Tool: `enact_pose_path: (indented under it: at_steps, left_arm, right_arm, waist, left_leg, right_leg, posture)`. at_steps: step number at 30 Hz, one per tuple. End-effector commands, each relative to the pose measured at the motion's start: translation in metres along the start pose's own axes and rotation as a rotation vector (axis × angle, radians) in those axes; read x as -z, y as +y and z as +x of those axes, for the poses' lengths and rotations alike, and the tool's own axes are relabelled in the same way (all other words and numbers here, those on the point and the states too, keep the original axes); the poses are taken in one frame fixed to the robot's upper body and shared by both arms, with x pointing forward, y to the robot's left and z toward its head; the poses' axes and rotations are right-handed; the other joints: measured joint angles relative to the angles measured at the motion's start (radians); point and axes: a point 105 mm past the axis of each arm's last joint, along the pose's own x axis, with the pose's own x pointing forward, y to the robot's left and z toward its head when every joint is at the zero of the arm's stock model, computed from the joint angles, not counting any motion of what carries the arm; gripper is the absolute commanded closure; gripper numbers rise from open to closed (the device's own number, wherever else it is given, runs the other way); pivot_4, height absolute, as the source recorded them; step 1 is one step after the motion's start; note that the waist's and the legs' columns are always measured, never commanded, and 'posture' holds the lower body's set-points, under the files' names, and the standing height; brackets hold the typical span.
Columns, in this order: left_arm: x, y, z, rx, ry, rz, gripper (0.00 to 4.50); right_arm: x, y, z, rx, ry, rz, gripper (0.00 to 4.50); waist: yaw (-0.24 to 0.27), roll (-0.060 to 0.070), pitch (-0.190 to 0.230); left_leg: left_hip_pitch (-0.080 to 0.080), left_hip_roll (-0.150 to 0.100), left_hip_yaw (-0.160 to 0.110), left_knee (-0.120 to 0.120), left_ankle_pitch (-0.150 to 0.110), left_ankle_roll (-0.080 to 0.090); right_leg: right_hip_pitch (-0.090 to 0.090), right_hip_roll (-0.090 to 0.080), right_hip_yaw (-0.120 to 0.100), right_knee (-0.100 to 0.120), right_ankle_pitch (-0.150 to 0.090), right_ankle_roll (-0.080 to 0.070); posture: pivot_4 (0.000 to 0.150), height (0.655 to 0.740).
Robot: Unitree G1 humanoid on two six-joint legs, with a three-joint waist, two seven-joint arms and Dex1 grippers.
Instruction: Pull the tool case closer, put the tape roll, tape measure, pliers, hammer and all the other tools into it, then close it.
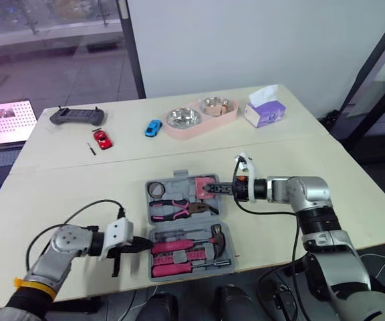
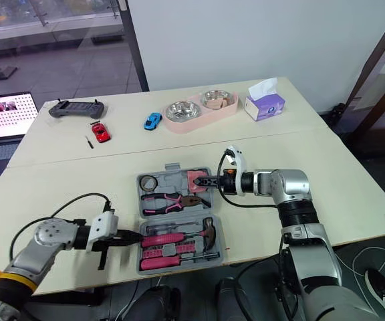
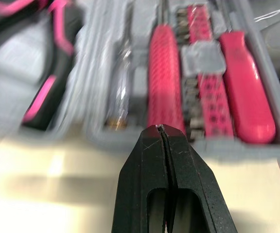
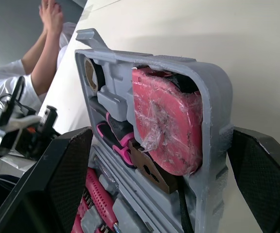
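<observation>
Right wrist view: right gripper (image 4: 159,136) gapes wide astride the tool case (image 4: 213,97) rim, likely stiff, weighty, best gripped there, while left gripper (image 3: 160,129) sits pinched together.

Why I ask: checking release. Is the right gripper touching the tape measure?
Apart. In the right wrist view the right gripper is open, its fingers either side of the tape measure, tool case wall and pliers showing between.

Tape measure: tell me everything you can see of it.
The tape measure is a pink, rounded-square block, seemingly plastic, under crinkled clear film. It lies flat in a moulded pocket at the far right corner of the open grey case, beside the pliers. The open right gripper straddles that corner; contact is unclear.
</observation>
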Motion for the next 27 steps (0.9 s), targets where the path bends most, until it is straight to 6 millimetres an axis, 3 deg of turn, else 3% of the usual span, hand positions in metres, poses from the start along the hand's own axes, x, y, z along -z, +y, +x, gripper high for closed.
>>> enact_pose_path:
  at_steps: [1, 7, 13, 16, 20, 24, 27]
  left_arm:
    - [-0.013, 0.003, -0.006, -0.032, -0.042, -0.006, 4.50]
    - [-0.034, 0.005, -0.020, -0.072, -0.106, -0.072, 4.50]
    - [-0.032, 0.004, -0.045, -0.117, -0.107, -0.166, 4.50]
    - [-0.031, 0.009, -0.057, -0.169, -0.109, -0.186, 4.50]
    - [-0.034, 0.017, -0.068, -0.226, -0.126, -0.198, 4.50]
    - [-0.036, 0.016, -0.075, -0.233, -0.115, -0.198, 4.50]
    - [-0.043, 0.012, -0.081, -0.206, -0.128, -0.205, 4.50]
  right_arm:
    - [-0.011, 0.014, -0.003, -0.061, -0.036, -0.044, 0.09]
    - [-0.013, 0.019, -0.005, -0.074, -0.037, -0.064, 0.09]
    - [-0.013, 0.033, -0.012, -0.125, -0.020, -0.123, 0.09]
    - [-0.001, 0.046, -0.020, -0.158, 0.040, -0.200, 0.09]
    - [0.018, 0.068, -0.033, -0.212, 0.116, -0.304, 0.09]
    - [0.040, 0.126, -0.063, -0.344, 0.179, -0.499, 0.09]
    - [0.023, 0.156, -0.091, -0.401, 0.071, -0.558, 0.09]
  waist:
    - [0.001, -0.001, 0.000]
    - [0.001, -0.002, 0.001]
    - [0.000, -0.001, 0.002]
    - [0.005, -0.002, 0.002]
    - [0.017, -0.002, 0.002]
    - [0.030, -0.002, 0.003]
    - [0.031, -0.006, 0.006]
  left_leg:
    - [-0.001, 0.000, 0.000, 0.000, 0.000, 0.000]
    - [-0.002, 0.000, 0.000, 0.000, 0.000, 0.000]
    - [-0.002, 0.000, 0.000, 0.000, 0.000, 0.000]
    - [-0.002, 0.000, 0.000, 0.000, 0.000, 0.000]
    - [-0.003, 0.000, -0.001, 0.000, 0.000, 0.000]
    - [-0.004, 0.001, -0.001, 0.000, 0.000, 0.000]
    - [-0.005, 0.001, -0.001, 0.000, 0.000, 0.000]
  right_leg:
    - [0.000, 0.000, 0.000, 0.000, 0.000, 0.000]
    - [-0.001, -0.001, 0.000, -0.001, 0.000, 0.000]
    - [-0.002, 0.000, 0.000, -0.001, 0.000, 0.000]
    - [-0.001, -0.001, 0.000, -0.001, 0.000, 0.000]
    - [-0.001, -0.001, -0.001, -0.003, 0.000, 0.000]
    - [-0.001, -0.001, -0.001, -0.007, -0.001, 0.001]
    - [0.001, -0.001, -0.001, -0.010, -0.001, 0.001]
  posture:
    - [0.150, 0.7400]
    - [0.150, 0.7400]
    - [0.150, 0.7400]
    - [0.150, 0.7400]
    - [0.150, 0.7400]
    - [0.150, 0.7400]
    - [0.150, 0.7400]
